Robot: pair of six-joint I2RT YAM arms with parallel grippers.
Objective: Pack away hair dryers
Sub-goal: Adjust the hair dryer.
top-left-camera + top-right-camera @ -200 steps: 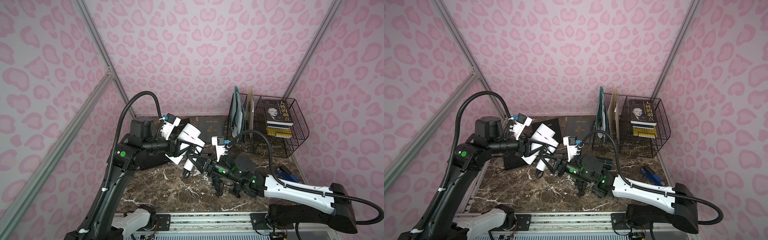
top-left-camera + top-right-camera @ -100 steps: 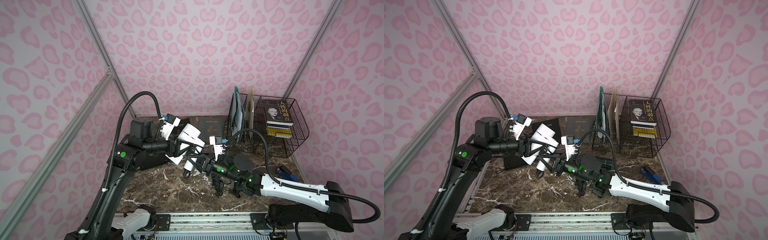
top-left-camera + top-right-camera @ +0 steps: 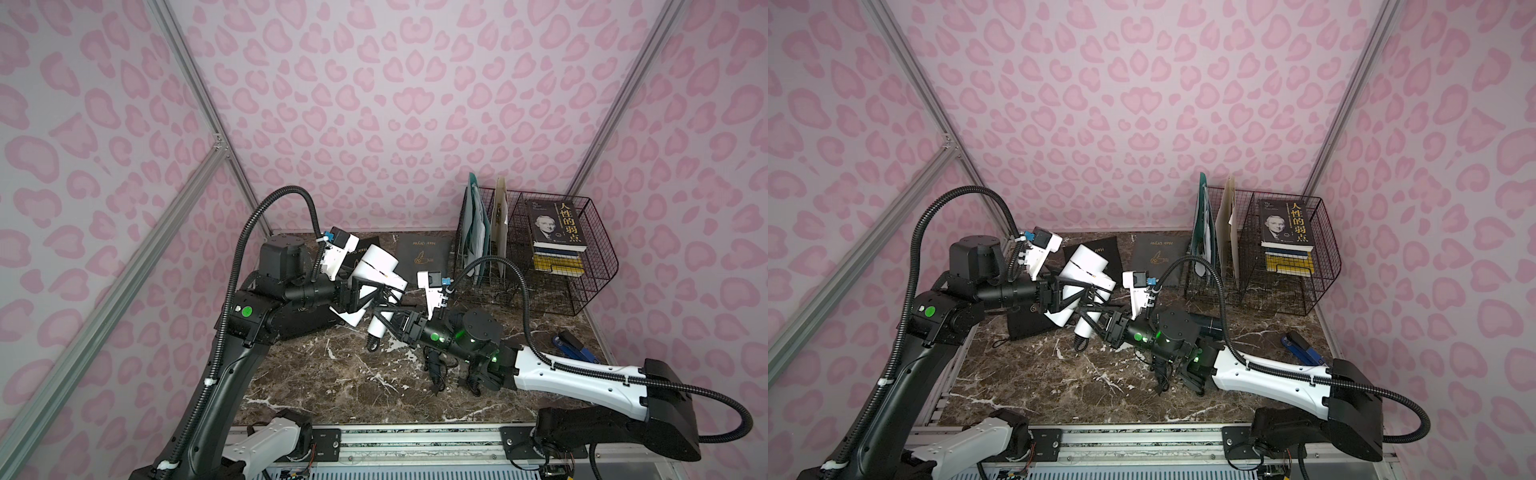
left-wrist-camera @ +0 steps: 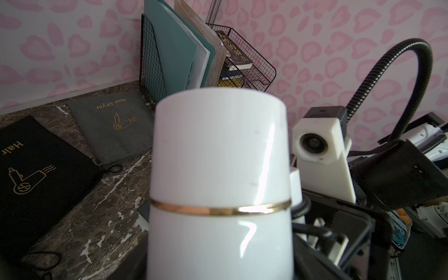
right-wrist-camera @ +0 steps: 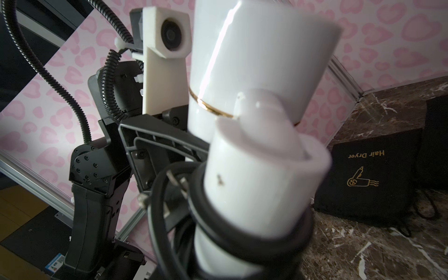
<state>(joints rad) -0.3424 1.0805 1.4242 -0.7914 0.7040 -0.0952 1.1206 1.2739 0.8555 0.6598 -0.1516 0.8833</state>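
The white hair dryer (image 3: pixel 376 264) (image 3: pixel 1086 266) is held in the air above the dark marble tabletop (image 3: pixel 332 374), near its back left part, barrel tilted up toward the rear wall and handle slanting down toward the front. The left gripper (image 3: pixel 374 291) (image 3: pixel 1077 291) is clamped on the barrel from the left; its wrist view is filled by the white barrel (image 4: pixel 218 169) with its thin gold band. The right gripper (image 3: pixel 380 313) (image 3: pixel 1086 311) reaches in from the right with its jaws either side of the handle, but whether they press on it I cannot tell. The right wrist view shows the handle (image 5: pixel 254 181) close up, with the black cord (image 5: pixel 169 206) looped around its base. A black pouch (image 4: pixel 36 174) and a grey pouch (image 3: pixel 422 255) (image 4: pixel 114 126), both printed "Hair Dryer" in gold, lie flat at the back of the tabletop, and another black pouch (image 3: pixel 1027 324) (image 5: pixel 368 174) lies under the left arm. At the back right stand a wire rack (image 3: pixel 482 232) with folders and a wire basket (image 3: pixel 598 257) holding stacked books
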